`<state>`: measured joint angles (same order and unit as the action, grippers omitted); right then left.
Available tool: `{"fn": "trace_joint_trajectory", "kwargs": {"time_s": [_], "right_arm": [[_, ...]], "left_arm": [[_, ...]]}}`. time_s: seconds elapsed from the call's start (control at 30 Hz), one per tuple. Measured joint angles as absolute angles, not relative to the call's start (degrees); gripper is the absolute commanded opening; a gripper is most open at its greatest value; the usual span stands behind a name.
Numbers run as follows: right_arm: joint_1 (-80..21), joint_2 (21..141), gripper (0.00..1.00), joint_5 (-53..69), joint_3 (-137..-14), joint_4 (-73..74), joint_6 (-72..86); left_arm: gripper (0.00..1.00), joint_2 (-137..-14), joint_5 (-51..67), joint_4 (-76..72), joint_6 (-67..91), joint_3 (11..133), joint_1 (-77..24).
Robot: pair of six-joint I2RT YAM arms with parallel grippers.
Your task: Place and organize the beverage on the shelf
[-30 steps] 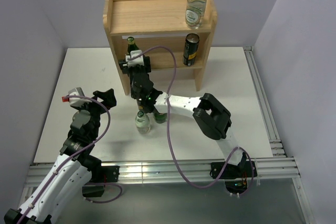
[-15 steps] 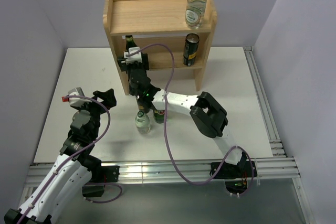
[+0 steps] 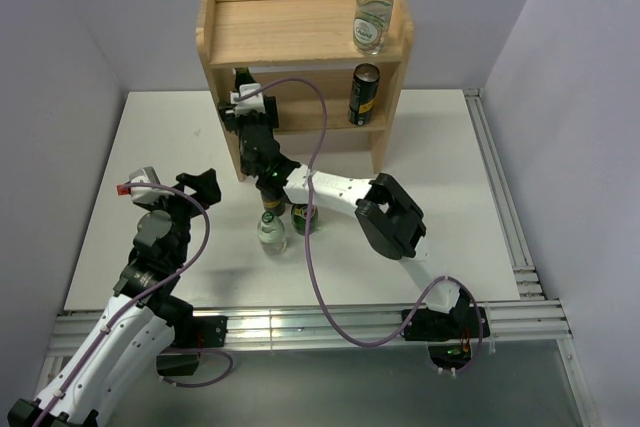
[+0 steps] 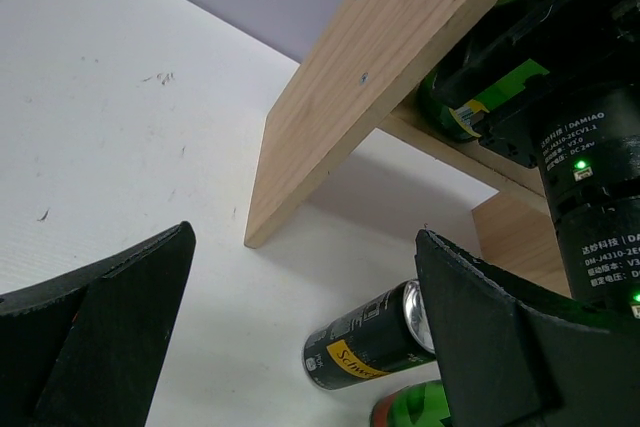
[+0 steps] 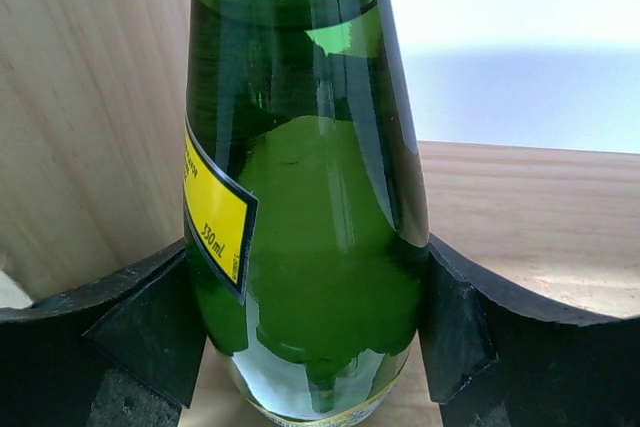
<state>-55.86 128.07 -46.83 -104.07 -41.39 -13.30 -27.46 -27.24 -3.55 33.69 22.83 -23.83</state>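
The wooden shelf [image 3: 300, 32] stands at the table's back. A clear bottle [image 3: 372, 7] stands on its top board at the right, and a dark can [image 3: 363, 94] on the lower board at the right. My right gripper [image 3: 243, 99] is shut on a dark green bottle [image 5: 300, 197], held upright inside the lower tier against the left side panel [image 5: 90, 97]. A second clear bottle [image 3: 270, 231] and a second green bottle [image 3: 303, 220] stand on the table under the right arm. A second dark can [image 4: 375, 337] stands beside them. My left gripper [image 4: 305, 237] is open and empty, left of them.
The right arm [image 3: 340, 195] stretches across the table from the near right edge to the shelf, over the table bottles. Its purple cable [image 3: 320, 147] loops above it. The shelf's left side panel [image 4: 350, 77] stands just beyond my left gripper. Metal rails [image 3: 500, 207] run along the table's right edge.
My right gripper has carried the dark green bottle back and to the left, deeper into the shelf's lower tier. The left arm has not moved.
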Motion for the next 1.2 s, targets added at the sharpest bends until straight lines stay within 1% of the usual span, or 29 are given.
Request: {"fn": "trace_joint_trajectory", "kwargs": {"time_s": [0.27, 0.3, 0.33, 0.37, 0.4, 0.47, 0.5, 0.57, 0.6, 0.7, 1.2], "right_arm": [[-55.5, 130.3, 0.00, -47.3, -107.3, -41.0, -13.5], [-55.5, 130.4, 0.02, -47.3, -107.4, -41.1, -13.5], [-55.5, 130.4, 0.08, -47.3, -107.4, -41.1, -13.4], [-55.5, 130.4, 0.17, -47.3, -107.4, -41.1, -13.3], [-55.5, 130.4, 0.33, -47.4, -107.4, -41.1, -13.3], [-55.5, 130.4, 0.48, -47.4, -107.4, -41.1, -13.3], [-55.5, 130.4, 0.63, -47.4, -107.4, -41.1, -13.3], [-55.5, 130.4, 0.74, -47.4, -107.3, -41.2, -13.3], [-55.5, 130.4, 0.84, -47.4, -107.3, -41.3, -13.3], [-55.4, 130.3, 1.00, -48.4, -107.2, -41.7, -14.0], [-55.2, 129.5, 1.00, -47.2, -104.5, -45.0, -13.9]], "left_arm": [[0.99, -27.4, -27.3, -3.5, 33.7, 22.8, -23.8], [0.99, -27.4, -27.4, -3.5, 33.7, 22.8, -23.8], [0.99, -27.3, -27.4, -3.5, 33.7, 22.8, -23.8], [0.99, -27.2, -27.4, -3.5, 33.7, 22.8, -23.8], [0.99, -27.1, -27.4, -3.5, 33.7, 22.8, -23.8], [0.99, -27.1, -27.4, -3.5, 33.7, 22.8, -23.8], [0.99, -27.1, -27.4, -3.5, 33.7, 22.8, -23.8], [0.99, -27.1, -27.4, -3.5, 33.7, 22.8, -23.8], [0.99, -27.1, -27.4, -3.5, 33.7, 22.8, -23.8], [0.99, -27.2, -27.4, -3.5, 33.7, 22.8, -23.8], [0.99, -27.3, -27.6, -3.5, 33.7, 22.8, -23.8]]}}
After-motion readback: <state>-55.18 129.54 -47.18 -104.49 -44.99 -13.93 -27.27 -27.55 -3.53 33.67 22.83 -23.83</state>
